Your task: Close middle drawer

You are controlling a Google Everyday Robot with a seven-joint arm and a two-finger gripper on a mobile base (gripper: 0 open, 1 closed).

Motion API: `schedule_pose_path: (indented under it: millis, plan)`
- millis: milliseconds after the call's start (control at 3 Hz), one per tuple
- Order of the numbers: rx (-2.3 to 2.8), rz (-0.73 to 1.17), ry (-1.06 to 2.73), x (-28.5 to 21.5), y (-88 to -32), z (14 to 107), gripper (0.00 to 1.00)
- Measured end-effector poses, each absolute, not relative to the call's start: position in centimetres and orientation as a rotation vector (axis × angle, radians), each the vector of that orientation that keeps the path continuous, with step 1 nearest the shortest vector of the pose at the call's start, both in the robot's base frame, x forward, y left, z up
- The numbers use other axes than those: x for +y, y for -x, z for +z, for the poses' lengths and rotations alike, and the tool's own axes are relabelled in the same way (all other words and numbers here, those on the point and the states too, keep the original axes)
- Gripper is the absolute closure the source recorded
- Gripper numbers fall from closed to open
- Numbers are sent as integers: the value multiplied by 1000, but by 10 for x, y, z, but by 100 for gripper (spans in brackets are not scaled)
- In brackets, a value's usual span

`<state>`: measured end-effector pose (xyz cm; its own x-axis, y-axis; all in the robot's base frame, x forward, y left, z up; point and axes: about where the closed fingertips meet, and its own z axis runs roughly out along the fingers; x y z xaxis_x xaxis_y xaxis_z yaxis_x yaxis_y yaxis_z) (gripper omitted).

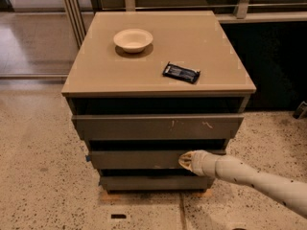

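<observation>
Middle drawer (134, 159) has our gripper (186, 161) against the right part of its front, fingers shut, our pale arm (249, 178) stretching to its lower right, the scratched drawer (144, 127) just above it, the smallest drawer (153, 182) just below it, and a bowl (133, 40) and black packet (181, 73) on the cabinet top (211, 42) above it.

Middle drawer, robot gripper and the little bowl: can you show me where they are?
middle drawer (134, 159), camera view, on its plain front panel.
gripper (187, 160), camera view, on its tip at the drawer's front.
bowl (133, 36), camera view, on its inner hollow.
</observation>
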<state>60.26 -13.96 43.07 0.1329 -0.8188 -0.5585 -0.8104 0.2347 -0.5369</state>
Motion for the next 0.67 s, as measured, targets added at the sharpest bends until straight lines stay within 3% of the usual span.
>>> schedule_pose_path:
  millis: [667]
  plan:
    - [1659,62,1583,-136,-591,433,100]
